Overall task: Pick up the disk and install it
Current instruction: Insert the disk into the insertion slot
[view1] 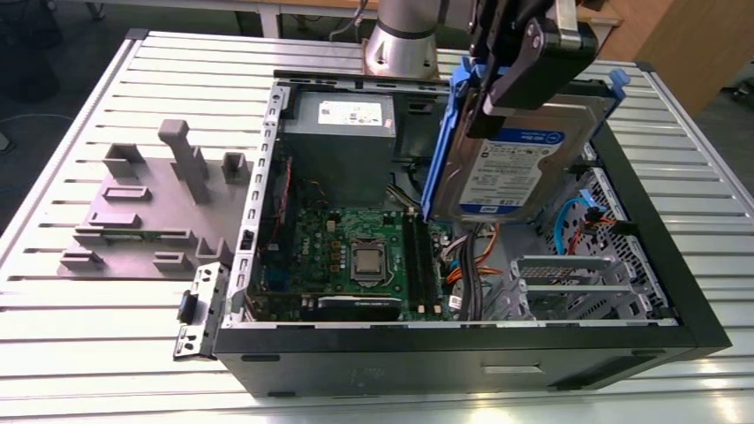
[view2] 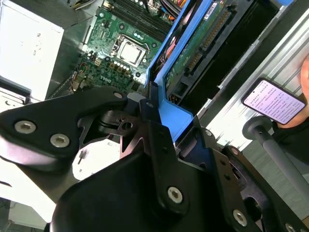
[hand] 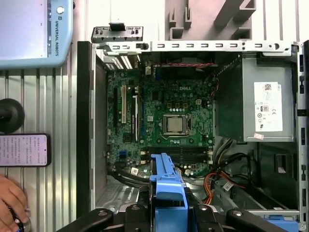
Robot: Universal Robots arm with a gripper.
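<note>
The disk (view1: 515, 168) — glossy metal, blue plastic bracket (view1: 440, 150); table (view1: 71, 300) — ribbed metal.

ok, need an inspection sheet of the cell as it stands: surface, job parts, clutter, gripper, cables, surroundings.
Surface: slatted metal table, carrying an open computer case lying on its side.
Job's things: disk in its blue bracket, held on edge above the open case, not yet seated.
Clutter: grey plastic fixture on the table beside the case; phone on the slats.
Gripper: gripper shut on the disk's bracket.
Cables: loose cables inside the case, near the disk.
Surroundings: a person's hand near the phone; wooden panel beyond the table.
</note>
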